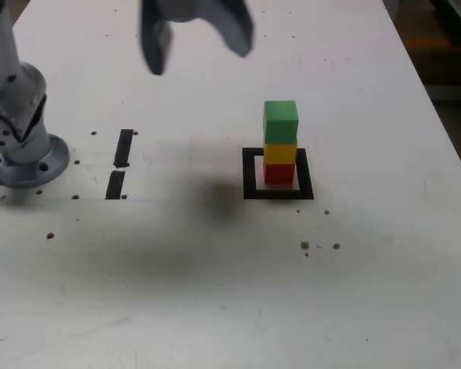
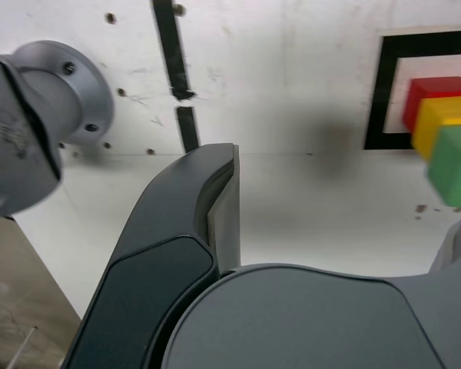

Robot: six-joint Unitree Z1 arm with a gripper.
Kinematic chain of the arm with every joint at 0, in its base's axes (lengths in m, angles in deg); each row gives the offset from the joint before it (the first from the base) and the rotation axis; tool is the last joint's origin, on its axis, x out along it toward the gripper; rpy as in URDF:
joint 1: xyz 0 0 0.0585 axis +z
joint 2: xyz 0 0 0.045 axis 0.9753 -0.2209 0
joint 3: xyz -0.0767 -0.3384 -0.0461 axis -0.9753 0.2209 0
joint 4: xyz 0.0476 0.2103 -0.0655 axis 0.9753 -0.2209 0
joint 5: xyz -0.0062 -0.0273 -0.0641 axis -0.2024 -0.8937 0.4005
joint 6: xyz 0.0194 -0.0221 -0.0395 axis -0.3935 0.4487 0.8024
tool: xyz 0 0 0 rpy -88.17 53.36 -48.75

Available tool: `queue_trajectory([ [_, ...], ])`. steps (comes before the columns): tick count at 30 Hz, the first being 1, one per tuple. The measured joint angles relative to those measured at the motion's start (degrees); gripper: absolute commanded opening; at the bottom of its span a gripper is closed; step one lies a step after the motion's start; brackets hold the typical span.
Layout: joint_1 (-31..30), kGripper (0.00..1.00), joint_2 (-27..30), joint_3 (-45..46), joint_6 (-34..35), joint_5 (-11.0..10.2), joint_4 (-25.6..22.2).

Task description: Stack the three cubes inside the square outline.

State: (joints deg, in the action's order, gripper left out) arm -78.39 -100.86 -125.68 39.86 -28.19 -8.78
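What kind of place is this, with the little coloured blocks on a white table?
Probably a robotics lab test bench: a white table dotted with screw holes, a robot arm's base bolted to it, and a black taped square outline marking where the three cubes are stacked.

the table point(image 1: 215, 292) is matt white, smooth, speckled with small dark holes. the three cubes point(image 1: 280, 143) look like matt plastic. the square outline point(image 1: 250, 175) looks like matt black tape. the arm's base point(image 1: 19, 146) is dull brushed metal; the gripper point(image 1: 196, 31) shell is smooth grey plastic.

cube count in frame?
3, all in one stack inside the square outline: red cube at bottom, yellow cube in the middle, green cube on top. None visible elsewhere.
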Motion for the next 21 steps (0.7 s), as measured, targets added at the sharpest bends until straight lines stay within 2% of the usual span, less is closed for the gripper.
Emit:
queue_trajectory([
  [3,0.5,1.00,4.8,6.0,-0.1,-0.8,3.1],
  [6,1.3,1.00,9.0,12.3,-0.8,-1.0,8.3],
  [8,1.4,1.00,9.0,16.2,-1.1,-1.0,9.7],
  [12,2.2,1.00,8.0,24.6,-3.3,-0.7,16.9],
  [18,2.7,1.00,9.2,36.9,-4.8,0.1,23.5],
  [21,2.7,1.00,9.5,42.2,-4.8,0.2,25.2],
])
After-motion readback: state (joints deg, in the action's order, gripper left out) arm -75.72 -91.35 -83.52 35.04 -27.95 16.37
